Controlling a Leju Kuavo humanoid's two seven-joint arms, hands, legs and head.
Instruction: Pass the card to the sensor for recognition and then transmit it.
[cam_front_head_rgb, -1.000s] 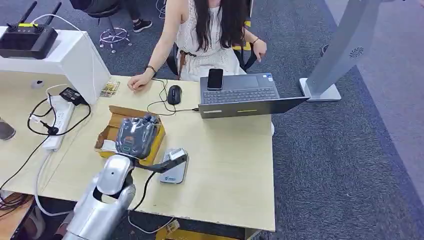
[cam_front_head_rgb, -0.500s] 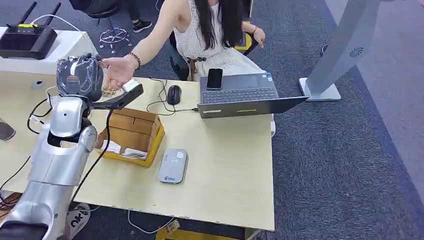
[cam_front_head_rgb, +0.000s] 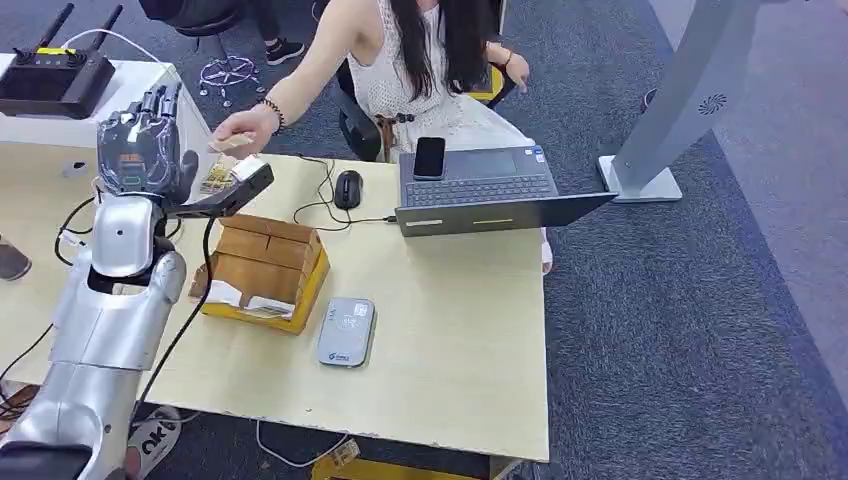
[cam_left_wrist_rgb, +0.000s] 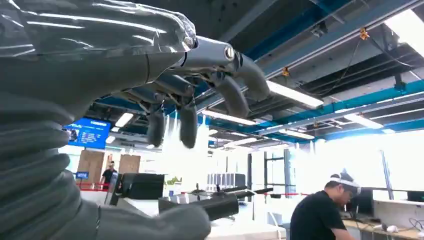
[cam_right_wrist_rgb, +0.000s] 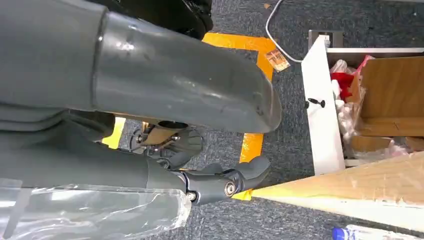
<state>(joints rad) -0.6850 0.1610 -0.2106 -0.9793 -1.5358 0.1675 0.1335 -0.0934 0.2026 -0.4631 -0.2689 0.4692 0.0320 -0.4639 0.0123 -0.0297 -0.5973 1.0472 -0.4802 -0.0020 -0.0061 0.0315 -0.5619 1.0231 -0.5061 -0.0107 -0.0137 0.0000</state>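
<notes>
Since half a second ago: card (cam_front_head_rgb: 236, 141) taken into person's hand (cam_front_head_rgb: 246, 128) (upper left of frame), just right of left hand (cam_front_head_rgb: 140, 150), fingers (cam_left_wrist_rgb: 187, 125) spread, holding nothing; right hand (cam_right_wrist_rgb: 200, 175) hanging, grip indeterminate.

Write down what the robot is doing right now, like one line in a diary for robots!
left hand: raised, fingers spread, holds nothing | card: in person's hand | sensor: on table | right hand: hangs beside table, holds nothing

Even, bright overhead light in the head view, shadows soft; the left wrist view glares white at 3 o'clock from the windows. The right wrist view is dimmer; near parts blur.
</notes>
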